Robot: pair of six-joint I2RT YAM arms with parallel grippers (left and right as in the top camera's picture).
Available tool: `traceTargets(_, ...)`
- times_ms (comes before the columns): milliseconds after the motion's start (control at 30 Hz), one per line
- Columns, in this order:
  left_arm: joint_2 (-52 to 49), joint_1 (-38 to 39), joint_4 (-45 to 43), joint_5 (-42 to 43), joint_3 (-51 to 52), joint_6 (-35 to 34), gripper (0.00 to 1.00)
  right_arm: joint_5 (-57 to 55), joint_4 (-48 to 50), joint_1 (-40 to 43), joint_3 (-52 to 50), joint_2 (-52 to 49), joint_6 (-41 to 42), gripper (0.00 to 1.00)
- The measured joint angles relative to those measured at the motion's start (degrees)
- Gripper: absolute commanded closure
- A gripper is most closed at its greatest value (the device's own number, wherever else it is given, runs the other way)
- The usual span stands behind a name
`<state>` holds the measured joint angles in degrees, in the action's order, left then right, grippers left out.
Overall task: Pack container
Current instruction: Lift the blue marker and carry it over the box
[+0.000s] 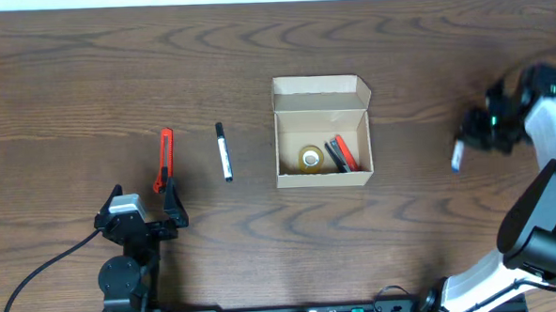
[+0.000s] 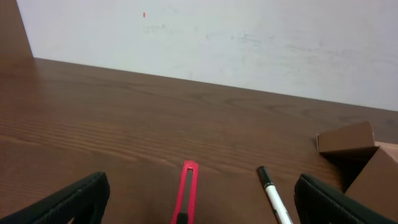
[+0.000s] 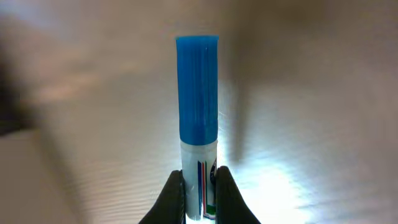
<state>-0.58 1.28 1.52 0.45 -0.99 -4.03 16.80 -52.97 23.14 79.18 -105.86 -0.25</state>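
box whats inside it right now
The box holds a tape roll and, right of it, a black pen and a red pen side by side. Whatever lies under them, or tight against the near wall, is covered.

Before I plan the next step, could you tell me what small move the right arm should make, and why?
Probably carry the marker left over the open box: the right jaws are shut on it, well right of the box.

One cardboard box (image 1: 323, 180), one tape roll (image 1: 310, 158) and perhaps two pens (image 1: 341, 154) inside it, one red cutter (image 1: 165, 159) and one black-capped marker (image 1: 223, 151) to its left, one blue-capped marker (image 3: 198, 118) to its right.
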Motion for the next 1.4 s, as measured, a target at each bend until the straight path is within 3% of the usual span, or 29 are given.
traceTargets(300,0.00,0.00,0.00,0.00,0.00,-0.02,0.04,4.94,-18.32,-14.86,26.36,-0.04,-8.63,0.99)
traceTargets(500,0.00,0.00,0.00,0.00,0.00,-0.02,0.05,4.09,-22.29,-25.53,33.62,-0.02,-13.44,0.99)
traceTargets(700,0.00,0.00,0.00,0.00,0.00,0.00,0.05,4.00,-23.67,-32.89,32.94,-0.02,-19.61,0.99)
traceTargets(900,0.00,0.00,0.00,0.00,0.00,0.00,0.05,4.02,-20.59,-38.16,25.77,-0.02,-23.96,0.99)
traceTargets(1200,0.00,0.00,-0.02,0.00,0.00,-0.02,0.04,2.78,-12.00,-39.30,9.75,-0.04,-25.73,0.99)
traceTargets(1400,0.00,0.00,-0.02,0.00,0.00,0.00,0.04,2.67,-9.40,-39.30,7.63,-0.04,-25.77,0.99)
